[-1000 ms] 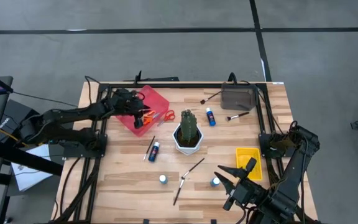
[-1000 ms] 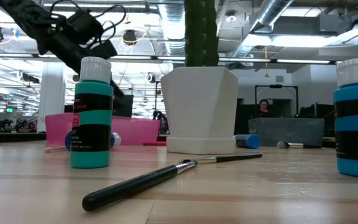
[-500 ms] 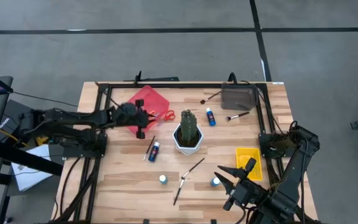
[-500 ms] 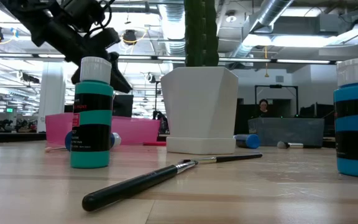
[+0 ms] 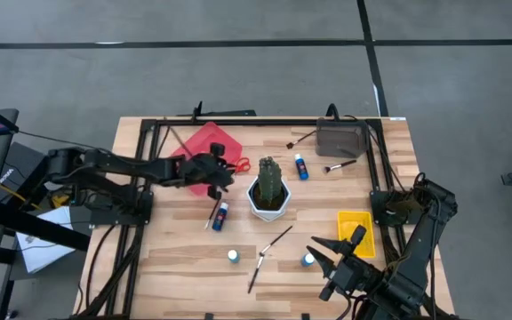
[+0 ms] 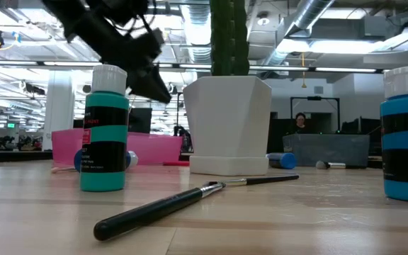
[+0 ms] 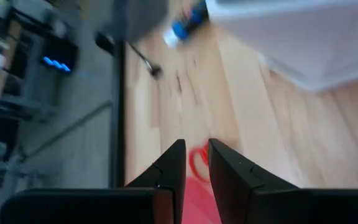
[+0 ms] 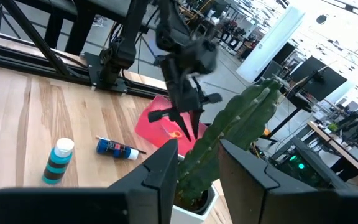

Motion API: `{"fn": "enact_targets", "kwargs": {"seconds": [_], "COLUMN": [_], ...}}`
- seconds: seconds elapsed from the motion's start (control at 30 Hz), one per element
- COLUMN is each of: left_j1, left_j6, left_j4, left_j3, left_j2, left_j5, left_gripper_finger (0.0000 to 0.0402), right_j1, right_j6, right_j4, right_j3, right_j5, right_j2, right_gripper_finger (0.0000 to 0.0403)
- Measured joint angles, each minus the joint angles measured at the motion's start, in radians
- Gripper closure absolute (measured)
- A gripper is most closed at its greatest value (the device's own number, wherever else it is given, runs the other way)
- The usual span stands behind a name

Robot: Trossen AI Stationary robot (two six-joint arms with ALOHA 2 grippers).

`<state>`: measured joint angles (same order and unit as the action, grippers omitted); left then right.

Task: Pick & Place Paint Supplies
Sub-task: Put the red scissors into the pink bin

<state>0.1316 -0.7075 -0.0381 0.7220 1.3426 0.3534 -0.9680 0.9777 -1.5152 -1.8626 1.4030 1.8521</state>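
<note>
My left gripper (image 5: 221,179) hovers between the pink tray (image 5: 204,140) and the cactus pot (image 5: 269,197), fingers a narrow gap apart and holding nothing (image 7: 196,163). Red-handled scissors (image 5: 237,165) lie on the wood by the tray's corner. A thin dark cable of my left arm passes over the tray. One blue bottle (image 5: 220,214) lies on its side beside a brush (image 5: 212,213). Two bottles (image 5: 234,256) (image 5: 308,260) stand near the front, and another (image 5: 300,166) lies behind the cactus. My right gripper (image 5: 334,265) waits open at the near right.
A yellow tray (image 5: 356,233) sits at the right and a grey box (image 5: 340,140) at the far right, with brushes (image 5: 302,138) (image 5: 338,164) beside it. Two more brushes (image 5: 276,240) (image 5: 254,274) lie at the front. A black frame borders the table.
My left gripper has left its place over the pink tray and swung toward the table's right and near side, ending close to the cactus pot. A thin cable now shows over the tray where the arm has carried it.
</note>
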Motion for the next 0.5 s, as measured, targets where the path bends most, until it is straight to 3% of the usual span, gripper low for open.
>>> {"fn": "enact_targets", "kwargs": {"seconds": [0.17,0.5], "left_j1": [0.042,0.118], "left_j6": [-0.047,-0.078], "left_j4": [-0.084,-0.051], "left_j3": [0.064,0.068], "left_j2": [0.088,0.248], "left_j5": [-0.153,-0.2], "left_gripper_finger": [0.0341,0.0341], "right_j1": [0.0,0.0], "right_j6": [0.001,0.043], "right_j4": [0.0,0.001], "right_j3": [0.0,0.0], "right_j5": [-0.02,-0.052], "right_j2": [0.0,0.0], "right_gripper_finger": [0.0294,0.0294]}}
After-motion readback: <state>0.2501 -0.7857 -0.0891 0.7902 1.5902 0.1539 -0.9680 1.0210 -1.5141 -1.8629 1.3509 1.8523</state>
